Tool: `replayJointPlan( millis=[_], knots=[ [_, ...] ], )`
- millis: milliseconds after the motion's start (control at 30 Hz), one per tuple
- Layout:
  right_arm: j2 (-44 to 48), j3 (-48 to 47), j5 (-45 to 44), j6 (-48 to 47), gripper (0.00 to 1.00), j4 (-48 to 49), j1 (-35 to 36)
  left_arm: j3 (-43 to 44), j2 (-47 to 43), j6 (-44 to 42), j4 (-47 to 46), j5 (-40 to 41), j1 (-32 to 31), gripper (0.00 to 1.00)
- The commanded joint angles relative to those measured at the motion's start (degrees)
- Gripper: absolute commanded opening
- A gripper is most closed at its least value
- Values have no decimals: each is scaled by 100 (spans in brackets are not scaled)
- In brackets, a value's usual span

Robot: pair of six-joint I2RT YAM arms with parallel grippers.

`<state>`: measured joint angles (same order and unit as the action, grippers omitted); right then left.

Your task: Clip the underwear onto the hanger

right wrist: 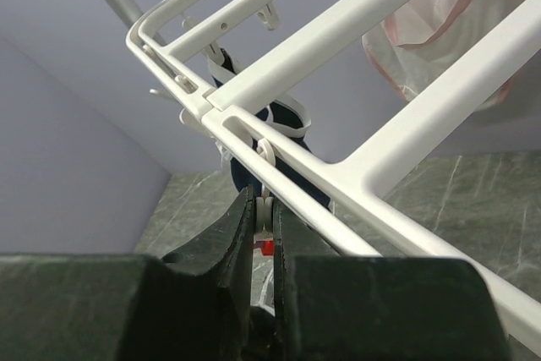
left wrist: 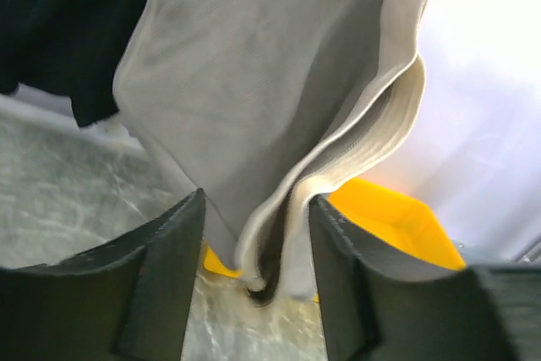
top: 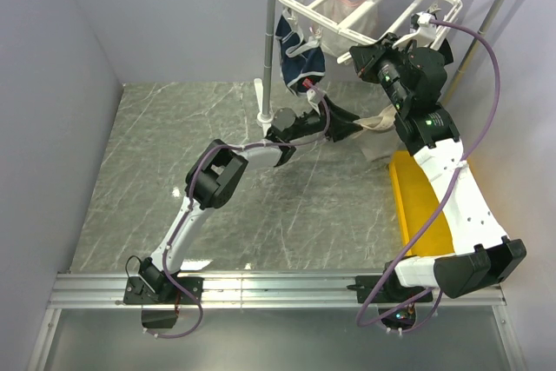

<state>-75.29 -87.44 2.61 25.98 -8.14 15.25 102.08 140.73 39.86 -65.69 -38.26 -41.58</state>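
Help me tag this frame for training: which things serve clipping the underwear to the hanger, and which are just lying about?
Job: taupe underwear, white drying hanger, clip, left end effector, right end effector.
Lying about: navy briefs, pink-trimmed garment, black garment, yellow bin, metal pole stand.

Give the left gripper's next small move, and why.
Probably ease the left gripper back a little, off the taupe grey-brown fabric underwear. Its jaws stand apart with the beige waistband fold loose between them, and the fabric hangs from above. The right gripper is shut on a clip of the white plastic hanger; whether that clip bites the fabric is hidden, so watch.
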Motion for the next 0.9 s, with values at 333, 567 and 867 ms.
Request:
replayJointPlan(
  millis=[333, 567, 867],
  knots=[
    [-144, -247, -41, 136, 0, 173, 49, -715, -221, 830, -892, 406, -8, 75],
    [-214, -274, -217, 267, 0, 164, 66, -1594, -511, 1489, -1375, 916, 1, 99],
    [-337, -291, -542, 575, 0, 269, 145, -2561, -845, 1789, -1692, 1347, -87, 99]
  ],
)
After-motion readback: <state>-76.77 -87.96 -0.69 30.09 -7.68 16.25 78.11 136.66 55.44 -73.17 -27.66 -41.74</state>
